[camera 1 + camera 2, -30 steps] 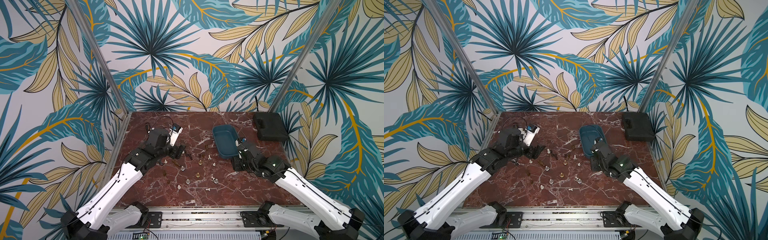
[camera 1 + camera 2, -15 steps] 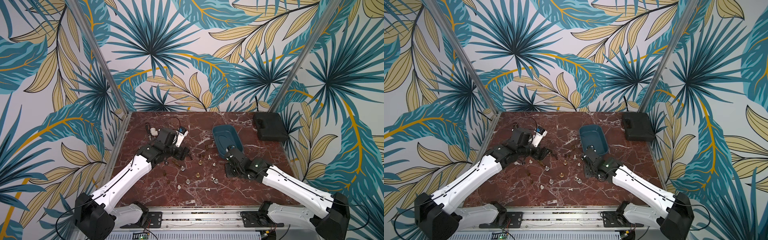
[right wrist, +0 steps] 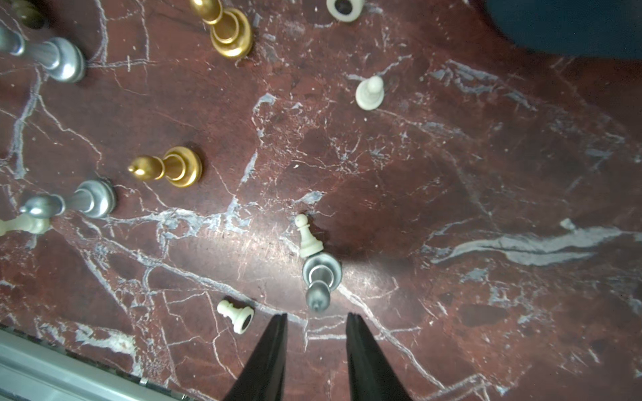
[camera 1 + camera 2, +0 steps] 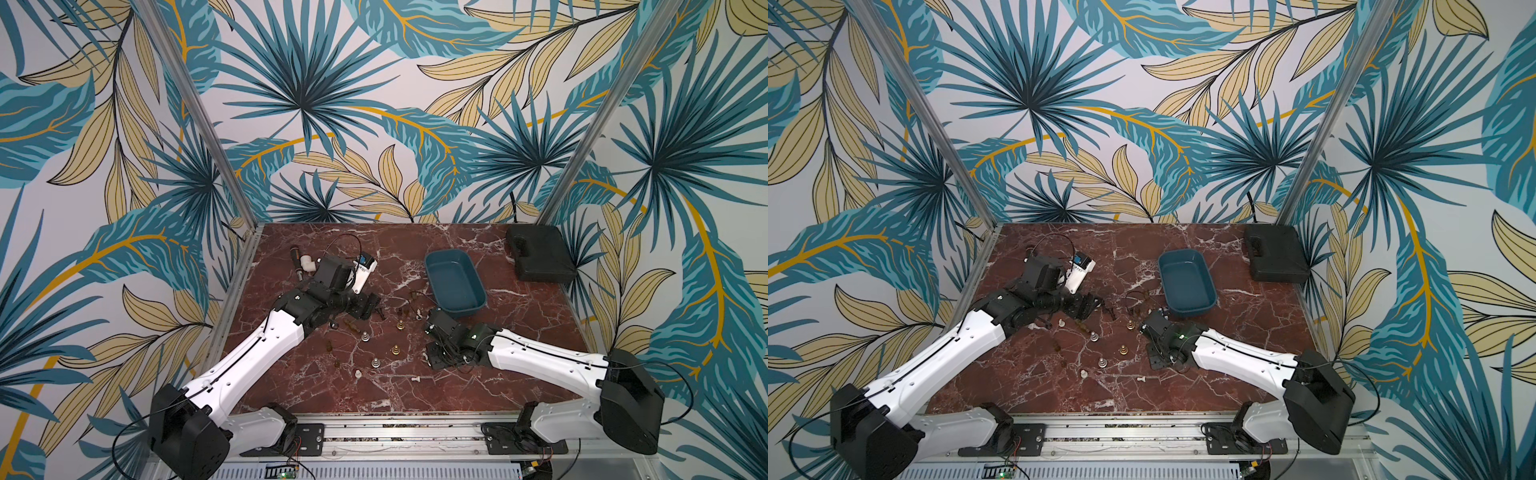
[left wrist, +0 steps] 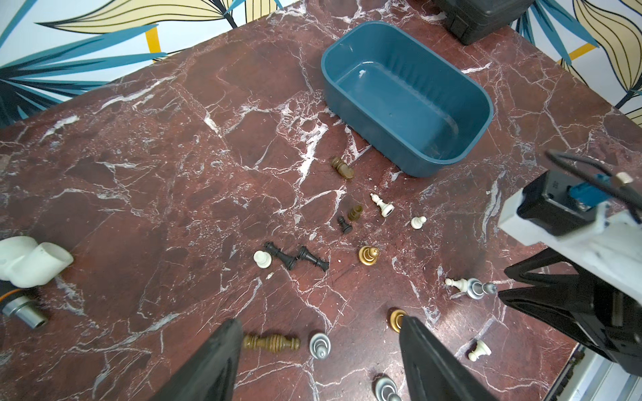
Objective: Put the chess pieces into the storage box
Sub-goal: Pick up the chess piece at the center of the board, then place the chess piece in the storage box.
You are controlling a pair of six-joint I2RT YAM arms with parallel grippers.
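Several chess pieces lie scattered mid-table in both top views, among them a gold one [image 4: 399, 326] and a silver one [image 4: 1095, 336]. The teal storage box [image 4: 453, 278] [image 4: 1185, 286] [image 5: 406, 100] stands empty behind them. My left gripper [image 4: 375, 308] [image 5: 319, 319] hangs open over a lying brown piece [image 5: 271, 343] and an upright silver piece [image 5: 318, 345], holding nothing. My right gripper [image 4: 434, 359] [image 3: 316, 315] points down at the table, its jaws narrowly open and empty. Just beyond its tips stands a silver piece [image 3: 321, 277] with a fallen white pawn [image 3: 307, 237] against it.
A white pipe elbow [image 4: 306, 264] [image 5: 31, 257] and a black-and-orange tool [image 4: 296, 259] lie at the back left. A flat black case [image 4: 540, 259] [image 4: 1277, 259] sits in the back right corner. The metal rail [image 4: 395, 432] runs along the front edge.
My right gripper has left the box's near end, come forward and left over the silver piece, and its jaws have narrowed. My left gripper reached slightly right, then held.
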